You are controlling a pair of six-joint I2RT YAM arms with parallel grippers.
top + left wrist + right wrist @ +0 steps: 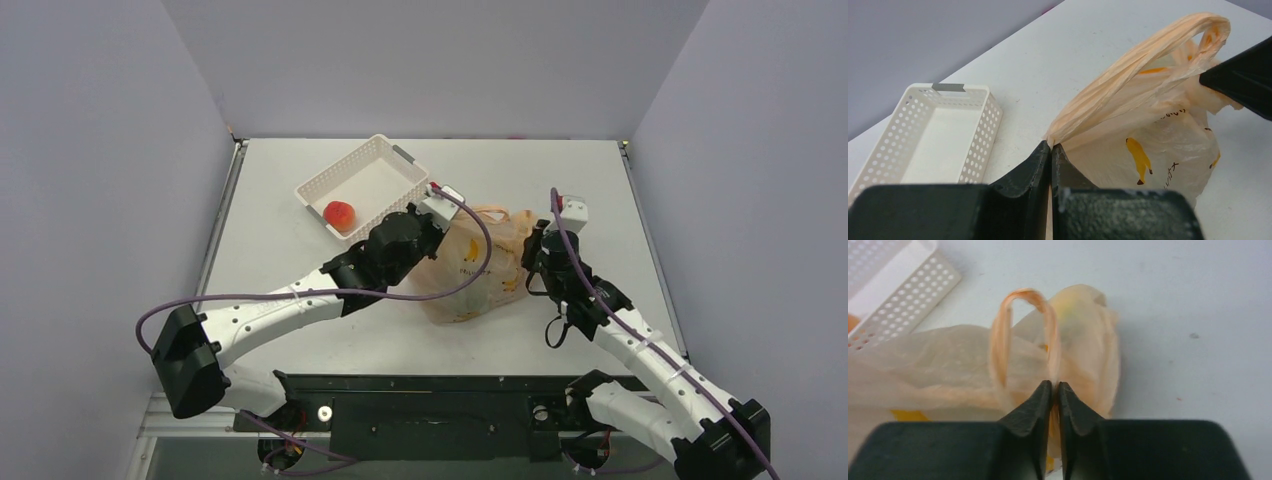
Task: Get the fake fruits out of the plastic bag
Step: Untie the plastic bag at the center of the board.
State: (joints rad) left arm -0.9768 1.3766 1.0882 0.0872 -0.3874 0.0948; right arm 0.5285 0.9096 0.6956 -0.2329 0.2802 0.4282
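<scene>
The pale-orange plastic bag [478,268] lies on the table between my two arms, its yellow prints facing up. My left gripper [446,222] is shut on one loop handle at the bag's left side; in the left wrist view the gripper [1050,146] pinches the stretched handle [1128,70]. My right gripper [535,243] is shut on the other handle at the bag's right side; in the right wrist view the gripper [1054,385] pinches the handle loop [1023,295]. The fake fruits are hidden inside the bag [938,355].
A white latticed basket [335,165] stands at the back left of the bag, with an orange-red round fruit [340,213] in its near corner. The basket also shows in the left wrist view [983,135] and the right wrist view [923,287]. Grey walls enclose the table.
</scene>
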